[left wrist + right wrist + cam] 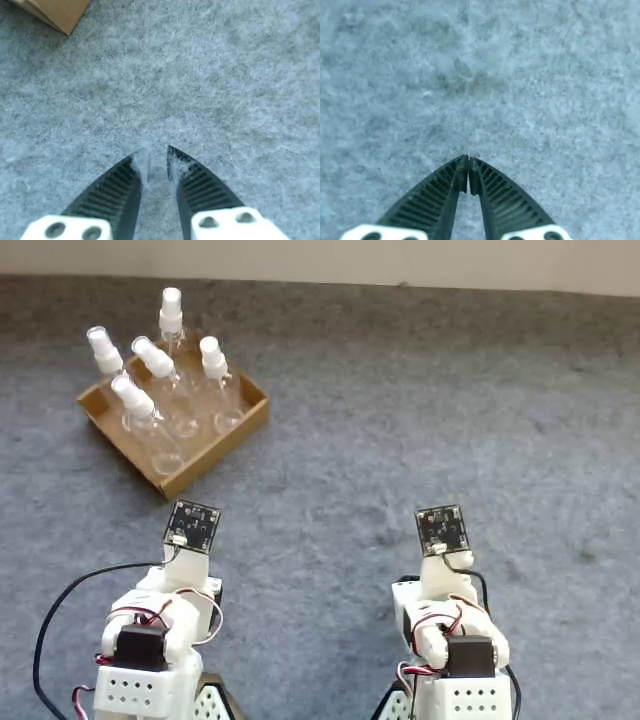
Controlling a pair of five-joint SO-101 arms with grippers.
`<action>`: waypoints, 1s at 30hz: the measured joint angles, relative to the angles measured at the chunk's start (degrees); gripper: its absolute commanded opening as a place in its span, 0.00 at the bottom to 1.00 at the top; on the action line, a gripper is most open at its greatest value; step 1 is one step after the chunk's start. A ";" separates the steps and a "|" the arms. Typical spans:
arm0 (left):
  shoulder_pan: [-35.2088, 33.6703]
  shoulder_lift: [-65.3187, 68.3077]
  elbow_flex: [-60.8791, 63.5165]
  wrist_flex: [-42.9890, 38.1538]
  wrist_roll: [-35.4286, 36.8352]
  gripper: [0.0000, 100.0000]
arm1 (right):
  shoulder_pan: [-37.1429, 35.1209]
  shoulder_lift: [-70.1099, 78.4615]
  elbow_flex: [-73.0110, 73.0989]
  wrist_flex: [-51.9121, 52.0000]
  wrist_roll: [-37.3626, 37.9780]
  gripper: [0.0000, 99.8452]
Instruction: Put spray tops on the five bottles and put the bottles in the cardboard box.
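The right gripper (469, 170), tips together and holding nothing, hangs over grey carpet (520, 75).

2 white printed arms (160, 635), black servos (140, 645), looping black cables (42, 640), black ribbed fingers (112, 192)

High view down over table (420, 400), wrist views near it, left shares cardboard box (52, 12) corner

A grey, fuzzy carpet (420, 410) is covering the table, looking faintly mottled in places. A pale strip of wall (400, 260) is running along its far edge.
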 measured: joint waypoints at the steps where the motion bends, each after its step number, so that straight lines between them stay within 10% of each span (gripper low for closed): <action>1: 0.00 0.00 0.00 0.00 0.00 0.01 | 0.00 0.00 0.00 0.00 0.00 0.00; 30: 0.00 0.00 0.00 0.00 0.00 0.01 | 0.00 0.00 0.00 0.00 -3.34 0.00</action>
